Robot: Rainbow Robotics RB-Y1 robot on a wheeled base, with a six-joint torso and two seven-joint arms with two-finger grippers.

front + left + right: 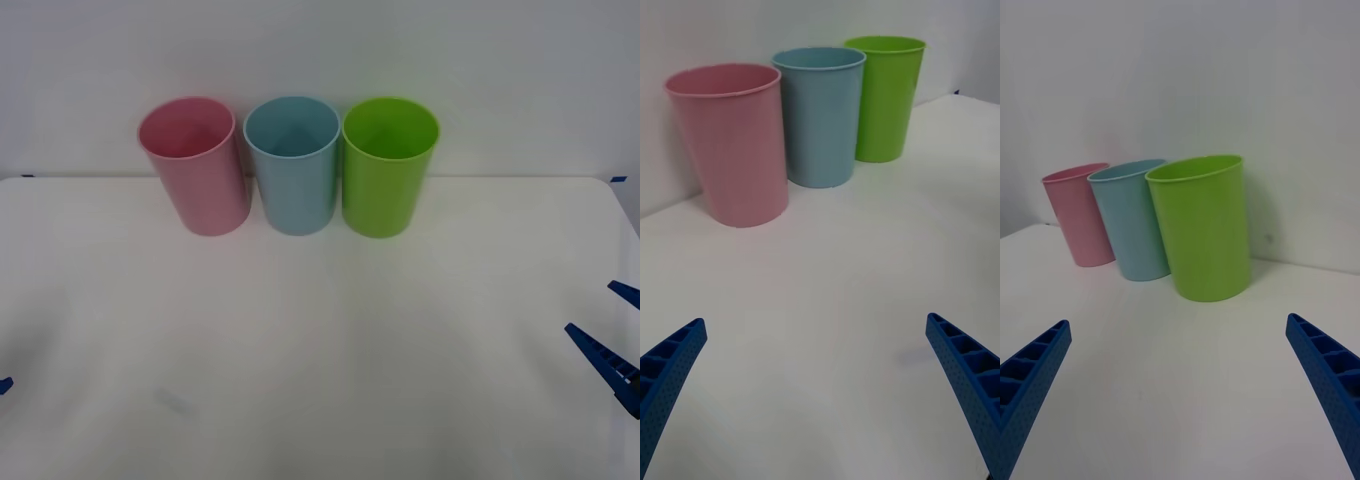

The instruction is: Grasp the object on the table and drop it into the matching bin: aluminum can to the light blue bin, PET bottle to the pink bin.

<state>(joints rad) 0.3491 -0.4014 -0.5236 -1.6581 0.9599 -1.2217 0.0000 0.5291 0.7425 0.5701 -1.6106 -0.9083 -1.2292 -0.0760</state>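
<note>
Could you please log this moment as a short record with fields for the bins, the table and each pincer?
bins: pink bin, light blue bin and lime green bin, upright in a row at the table's far edge, left to right
bin contents: nothing visible inside in the front view
table: white, bare in front of the bins
left pincer: open, low at the left edge, holding nothing
right pincer: open, at the right edge, holding nothing

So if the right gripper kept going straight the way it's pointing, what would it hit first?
Probably the lime green bin: it stands centred ahead of the open right gripper, with bare table between. Depth is uncertain.
</note>
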